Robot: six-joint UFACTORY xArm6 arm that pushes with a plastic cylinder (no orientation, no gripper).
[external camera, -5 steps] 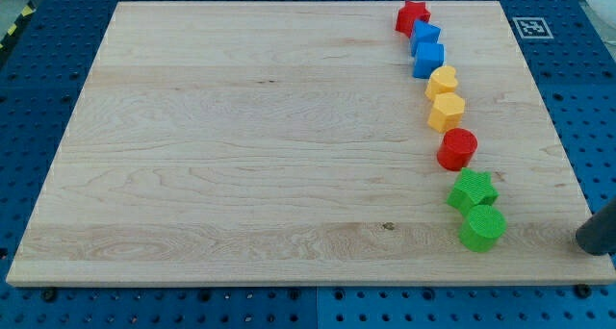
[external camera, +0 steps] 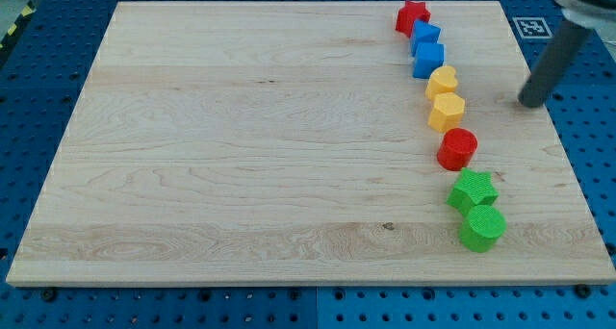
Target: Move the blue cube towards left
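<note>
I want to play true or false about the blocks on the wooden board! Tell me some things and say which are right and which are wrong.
1. My tip is touching the blue cube. False: it stands apart, to the view's right of the block column.
2. The red star sits at the top of the column. True.
3. There are three green blocks. False: only two, a green star and a green cylinder.
4. The two yellow blocks sit between the blue blocks and the red cylinder. True.
5. All the blocks are on the view's left half of the board. False: they line up near its right side.
</note>
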